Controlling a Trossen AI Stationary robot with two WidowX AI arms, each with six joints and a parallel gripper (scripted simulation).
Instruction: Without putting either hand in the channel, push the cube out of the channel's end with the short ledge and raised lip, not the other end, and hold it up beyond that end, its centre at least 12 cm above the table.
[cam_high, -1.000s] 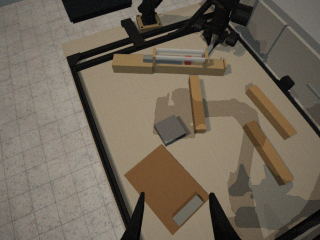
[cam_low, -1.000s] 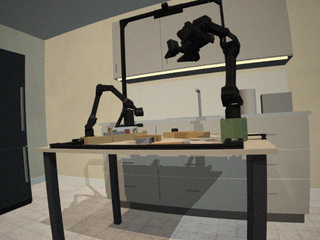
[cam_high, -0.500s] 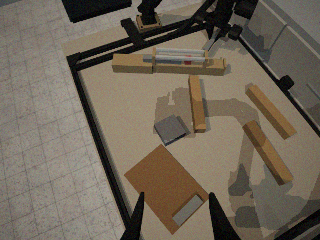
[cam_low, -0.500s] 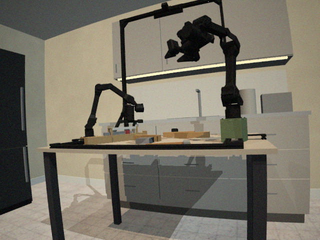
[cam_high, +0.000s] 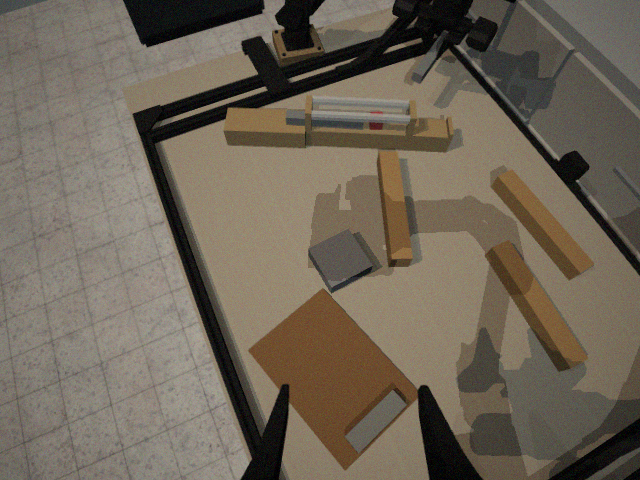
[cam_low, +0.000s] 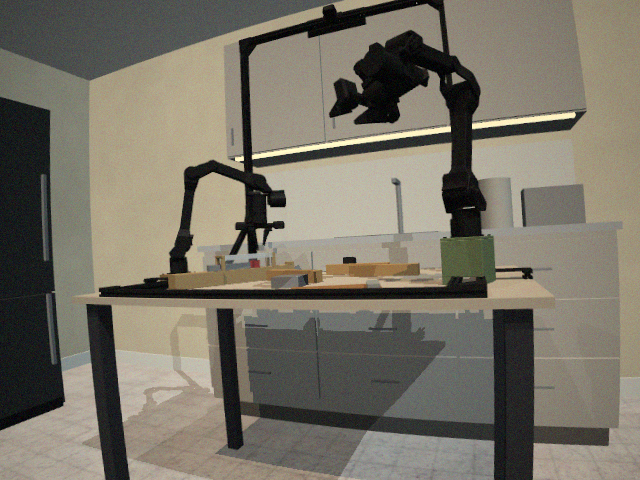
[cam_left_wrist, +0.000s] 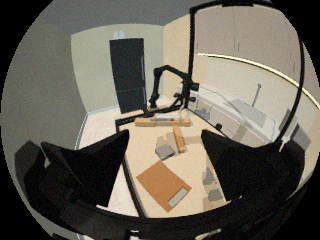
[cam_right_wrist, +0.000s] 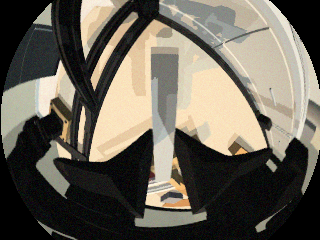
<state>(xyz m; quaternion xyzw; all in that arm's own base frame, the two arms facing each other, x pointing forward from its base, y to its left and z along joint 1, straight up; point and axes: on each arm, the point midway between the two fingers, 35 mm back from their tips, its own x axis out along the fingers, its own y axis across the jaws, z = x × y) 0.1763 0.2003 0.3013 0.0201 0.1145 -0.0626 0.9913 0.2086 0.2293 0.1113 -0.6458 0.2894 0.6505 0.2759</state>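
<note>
Your right end effector (cam_high: 444, 35) (cam_low: 252, 242) (cam_right_wrist: 163, 132), top right in the top view, is clamped on a gray bar (cam_high: 430, 59) (cam_right_wrist: 164, 90). Your left end effector (cam_high: 354, 387) (cam_low: 345, 118) (cam_left_wrist: 166, 133) has its fingers apart. The red cube (cam_high: 375, 120) (cam_low: 254, 263) sits inside the wooden channel (cam_high: 356, 139) (cam_low: 199, 280) (cam_left_wrist: 145, 122), upper center, on the desk (cam_high: 248, 206) (cam_low: 320, 301).

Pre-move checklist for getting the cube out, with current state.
1. Right gripper shut on gray bar: ok
2. Left gripper open: ok
3. Both hands outside the channel: ok
4. Red cube out past the raised lip: not ok, between the rails
5. Gray bar firmly seated, no slip: cannot tell
</note>
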